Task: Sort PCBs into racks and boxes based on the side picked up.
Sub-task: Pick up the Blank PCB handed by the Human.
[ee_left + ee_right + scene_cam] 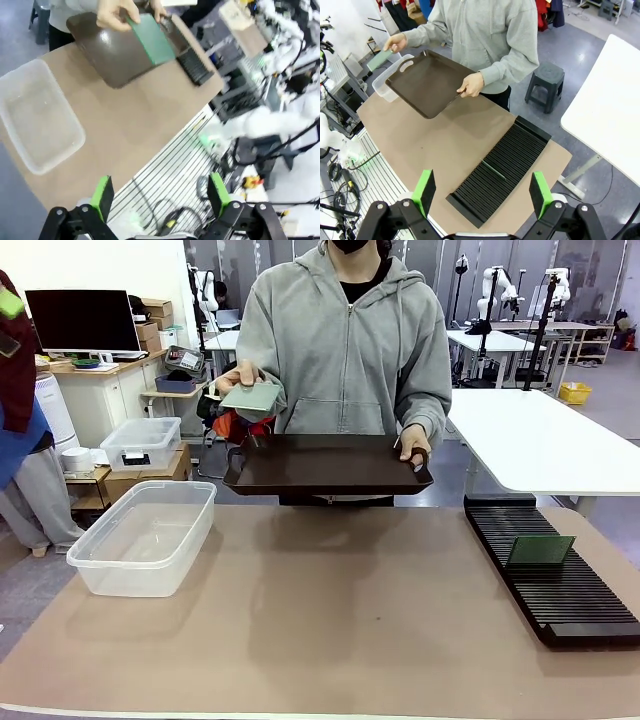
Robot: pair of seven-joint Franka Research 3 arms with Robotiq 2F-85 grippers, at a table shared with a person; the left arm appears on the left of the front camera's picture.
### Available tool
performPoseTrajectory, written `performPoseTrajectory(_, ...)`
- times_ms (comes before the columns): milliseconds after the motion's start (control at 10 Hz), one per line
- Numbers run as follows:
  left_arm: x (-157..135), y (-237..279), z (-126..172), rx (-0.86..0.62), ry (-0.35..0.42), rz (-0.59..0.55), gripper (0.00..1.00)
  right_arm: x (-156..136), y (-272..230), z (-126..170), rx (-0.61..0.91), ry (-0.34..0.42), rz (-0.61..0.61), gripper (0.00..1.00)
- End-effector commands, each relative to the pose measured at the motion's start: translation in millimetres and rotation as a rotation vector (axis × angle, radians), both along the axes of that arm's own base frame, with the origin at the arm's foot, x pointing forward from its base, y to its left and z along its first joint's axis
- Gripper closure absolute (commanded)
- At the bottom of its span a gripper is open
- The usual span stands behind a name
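**Lab table [330, 640] snapshot, left to right**

Background far left: monitor [82, 320] on a desk, with a small lidded bin [140, 443] on a low shelf in front of it.

Box [130, 575]: clear and open-topped, on the table's left side, well apart from everything else on it.

Left gripper [160, 192]: fingers released and spread wide, nothing between them. It hangs off the table's near edge, with cables on the slatted metal bench below. From there, the box is seen at left and the person's hands at the top.

Person in a grey hoodie at the far side, centre.
- One hand [235, 378] holds PCB 1 [252, 397] up at chest height, above the tray's left end. Its pale face is toward the front camera, and the left wrist view shows a greener face.
- Other hand [412, 445] grips the tray [325, 465] at its right rim.
- The tray is dark brown with handles and sits over the table's far edge, between box and rack. It is held up clear of the table.

Rack [550, 590]: black and slotted, along the table's right side, long axis running near to far.

PCB 2 [540, 551] stands on edge in a slot around mid-rack, leaning slightly.

Right gripper [482, 191]: fingers released, wide, empty. It hovers high above the table's near right, with the rack's near end below it.

Background right: white tables [540, 435] and a yellow crate [573, 392].
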State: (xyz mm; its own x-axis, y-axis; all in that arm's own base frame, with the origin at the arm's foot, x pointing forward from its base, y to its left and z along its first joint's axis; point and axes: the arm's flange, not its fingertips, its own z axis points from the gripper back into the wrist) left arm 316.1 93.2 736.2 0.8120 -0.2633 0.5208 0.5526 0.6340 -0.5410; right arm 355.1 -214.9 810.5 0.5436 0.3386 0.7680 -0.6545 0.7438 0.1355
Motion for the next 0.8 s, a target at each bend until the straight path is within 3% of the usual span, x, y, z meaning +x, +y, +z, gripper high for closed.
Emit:
performPoseTrajectory(0,1.1,-20.7,-17.3,-0.077,0.007,0.087,0.0,-1.6,0.7,0.1,0.012,0.001,0.008,0.0)
performPoseTrajectory(100,0.0,-15.9,-18.3,-0.036,-0.046,-0.006,0.0,-1.6,0.7,0.1,0.012,0.001,0.008,0.0)
performPoseTrajectory(200,7.1,-2.0,-9.8,-0.044,0.011,0.041,0.0,-1.6,0.7,0.1,0.012,0.001,0.008,0.0)
performPoseTrajectory(500,8.8,-7.4,-13.9,-0.044,0.008,0.042,0.0,-1.6,0.7,0.1,0.012,0.001,0.008,0.0)
performPoseTrajectory(600,21.0,-28.1,-23.3,-0.154,0.051,0.258,0.0,-1.6,0.7,0.1,0.012,0.001,0.008,0.0)
performPoseTrajectory(700,30.1,-41.4,-34.9,-0.217,0.052,0.341,0.0,-1.6,0.7,0.1,0.012,0.001,0.008,0.0)
